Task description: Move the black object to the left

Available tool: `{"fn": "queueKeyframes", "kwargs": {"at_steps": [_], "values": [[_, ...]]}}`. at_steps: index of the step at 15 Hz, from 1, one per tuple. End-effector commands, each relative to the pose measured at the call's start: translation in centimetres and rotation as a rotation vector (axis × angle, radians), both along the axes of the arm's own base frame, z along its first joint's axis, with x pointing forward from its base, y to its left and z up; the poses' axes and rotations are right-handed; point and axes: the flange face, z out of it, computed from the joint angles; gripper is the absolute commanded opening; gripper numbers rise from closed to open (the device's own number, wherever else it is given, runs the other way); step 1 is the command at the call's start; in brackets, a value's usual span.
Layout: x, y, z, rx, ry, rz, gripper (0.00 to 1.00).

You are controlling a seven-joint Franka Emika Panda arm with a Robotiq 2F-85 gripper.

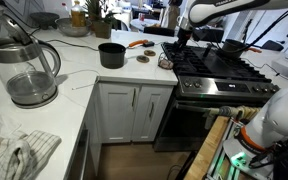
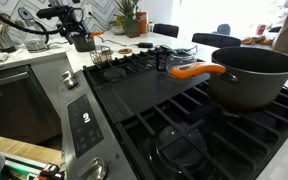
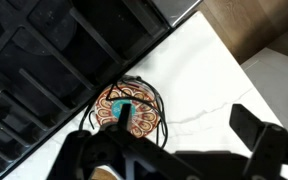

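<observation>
Near the middle of the white counter [image 1: 74, 82], the black object [image 1: 111, 55] sits untouched, well apart from the gripper [image 1: 180, 41], which hangs at the edge of the stove [image 1: 219, 70]. The wrist view shows its jaws spread wide with nothing between them. I judge this to be the approach. The next move calls for travelling toward frame left, then lowering around the object's wall. A patterned round mat [image 3: 129, 112] lies below the gripper, a small tan disc [image 1: 144, 59] sits on the way, and a glass kettle [image 1: 24, 70] stands far left.

- A white marble countertop [image 1: 79, 70] runs along the left and far sides.
- White cabinet doors [image 1: 134, 110] stand below it, left of a steel stove [image 1: 219, 88].
- A brown wooden floor [image 1: 134, 160] lies near.
- A zigzag-tiled wall [image 2: 102, 12] stands far back.
</observation>
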Motion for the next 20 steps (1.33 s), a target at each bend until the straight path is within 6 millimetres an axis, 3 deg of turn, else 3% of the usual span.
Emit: {"fn": "queueKeyframes", "kwargs": {"at_steps": [1,7,9,11,12,18,20], "values": [[1.9,-1.3,-2.0,0.006,-0.008,0.005,1.0],[4.4,-1.7,-4.5,0.039,-0.038,-0.034,1.0],[5.2,-1.8,-5.1,0.05,-0.049,-0.045,0.91],[5.9,-1.7,-5.4,0.062,-0.05,-0.053,0.68],[6.2,-1.6,-5.6,0.072,-0.047,-0.057,0.67],[7.5,-0.7,-7.2,0.086,-0.027,-0.055,0.19],[7.9,-0.7,-7.6,0.078,-0.028,-0.058,0.12]]}}
